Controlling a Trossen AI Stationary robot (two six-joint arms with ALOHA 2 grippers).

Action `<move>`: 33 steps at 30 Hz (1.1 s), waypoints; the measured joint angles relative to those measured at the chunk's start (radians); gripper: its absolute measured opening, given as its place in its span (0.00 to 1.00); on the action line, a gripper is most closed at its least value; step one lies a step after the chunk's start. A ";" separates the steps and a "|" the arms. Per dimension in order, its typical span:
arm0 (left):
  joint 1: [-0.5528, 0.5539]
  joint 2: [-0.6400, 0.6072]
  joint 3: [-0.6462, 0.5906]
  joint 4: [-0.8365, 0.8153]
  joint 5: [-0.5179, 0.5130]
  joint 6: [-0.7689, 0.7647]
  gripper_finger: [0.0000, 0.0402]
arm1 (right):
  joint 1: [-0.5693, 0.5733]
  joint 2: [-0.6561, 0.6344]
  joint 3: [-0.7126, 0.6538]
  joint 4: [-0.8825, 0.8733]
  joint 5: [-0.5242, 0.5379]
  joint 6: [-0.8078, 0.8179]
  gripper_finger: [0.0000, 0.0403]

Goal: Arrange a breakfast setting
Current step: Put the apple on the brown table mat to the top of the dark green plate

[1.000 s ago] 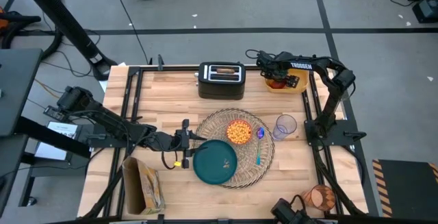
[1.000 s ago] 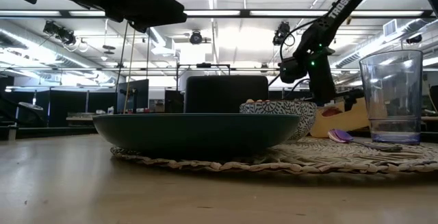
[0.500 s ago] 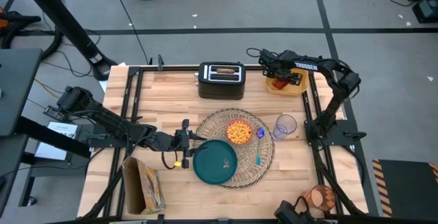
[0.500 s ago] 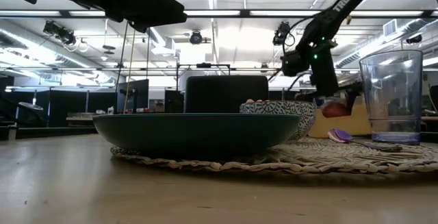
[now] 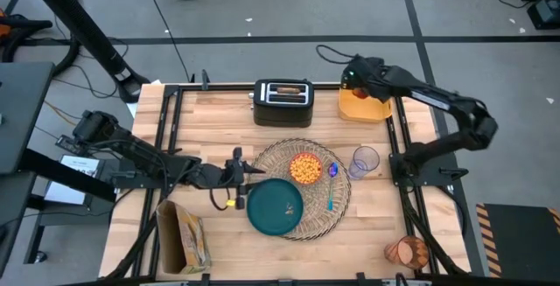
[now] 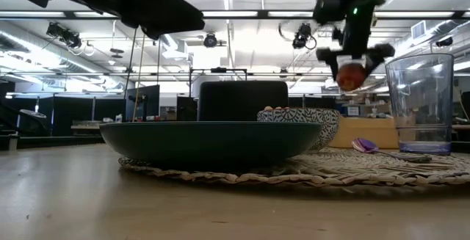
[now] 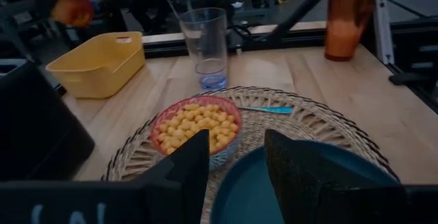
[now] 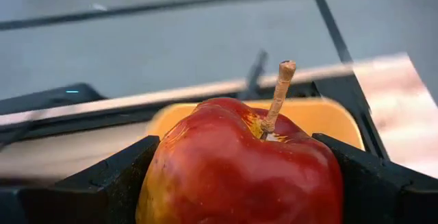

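Because the fruit has to travel from the yellow bin to the woven placemat, the right gripper holds the red apple clamped between its fingers, lifted clear above the bin's far edge. On the placemat sit the teal plate, cereal bowl and blue spoon. Beside the plate, the left gripper waits, fingers parted.

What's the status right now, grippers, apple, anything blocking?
Right gripper shut on apple, lifted above yellow bin. Left gripper open, raised at teal plate edge. Nothing visibly blocking the placemat.
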 joint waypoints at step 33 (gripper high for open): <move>-0.162 -0.290 -0.285 0.182 -0.199 0.041 0.37 | 0.843 0.500 0.000 1.279 0.106 -0.824 0.88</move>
